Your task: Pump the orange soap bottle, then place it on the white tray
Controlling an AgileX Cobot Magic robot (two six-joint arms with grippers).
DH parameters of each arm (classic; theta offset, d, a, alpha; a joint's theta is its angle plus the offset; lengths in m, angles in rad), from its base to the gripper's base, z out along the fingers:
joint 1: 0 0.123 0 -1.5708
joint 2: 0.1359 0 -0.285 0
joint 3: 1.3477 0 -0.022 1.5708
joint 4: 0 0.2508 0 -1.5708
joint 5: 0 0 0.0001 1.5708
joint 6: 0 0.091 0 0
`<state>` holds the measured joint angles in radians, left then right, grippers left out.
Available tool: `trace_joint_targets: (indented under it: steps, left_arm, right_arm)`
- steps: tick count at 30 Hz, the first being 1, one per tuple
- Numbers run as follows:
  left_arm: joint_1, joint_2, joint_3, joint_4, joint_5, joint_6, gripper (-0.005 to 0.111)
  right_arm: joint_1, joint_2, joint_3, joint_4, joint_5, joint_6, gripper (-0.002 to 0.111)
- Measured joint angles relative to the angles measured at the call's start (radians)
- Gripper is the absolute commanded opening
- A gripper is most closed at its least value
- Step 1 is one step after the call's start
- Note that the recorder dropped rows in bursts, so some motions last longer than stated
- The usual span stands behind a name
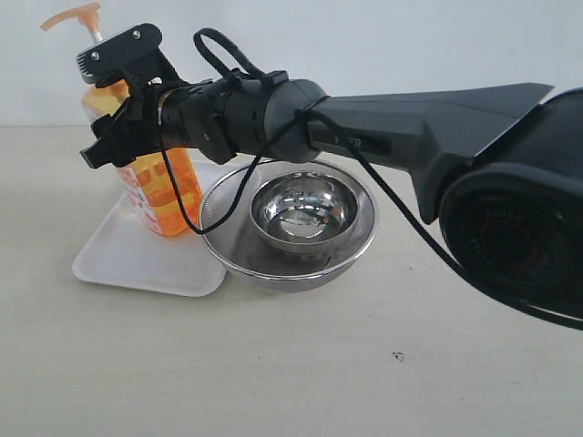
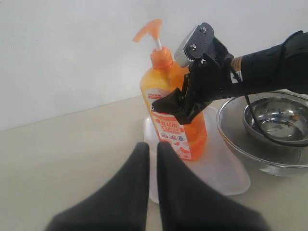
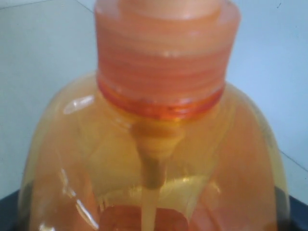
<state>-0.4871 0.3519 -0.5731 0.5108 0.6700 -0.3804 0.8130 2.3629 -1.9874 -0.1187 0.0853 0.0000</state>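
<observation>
A pale beige table [image 1: 301, 364] runs back to a plain white wall [image 1: 364, 36], and the tabletop is matte with a few small dark specks. The white tray [image 1: 127, 255] lies at the left of the exterior view, just beside a round steel mesh strainer [image 1: 228, 246] that has a smaller shiny steel bowl [image 1: 305, 209] sitting inside it. The orange soap bottle [image 1: 173, 200] stands upright on the tray's far half, with its base on the white surface and its pump head [image 1: 73, 16] raised above everything else. The right end effector [image 1: 98, 107] reaches across from the right side and is clamped on the bottle's shoulder, just under the collar, one finger on each side of the orange body. Its wrist camera sees almost nothing but the bottle's neck and shoulder at very close range. The left end effector [image 2: 151, 148] hangs high over the table on the near side of the tray, apart from the bottle. Its two dark fingers are pressed nearly together with nothing between them.
</observation>
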Motion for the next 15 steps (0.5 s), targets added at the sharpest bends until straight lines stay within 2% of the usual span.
trace_joint_targets:
  steps: [1, 15]
  left_arm:
    - [0.000, 0.000, 0.000, 0.000, 0.000, 0.000, 0.005]
    - [0.000, 0.000, 0.000, 0.018, -0.001, 0.000, 0.005]
  right_arm:
    - [0.000, 0.000, 0.000, 0.000, 0.000, 0.000, 0.043]
    - [0.000, -0.007, -0.006, 0.006, -0.021, 0.019, 0.089]
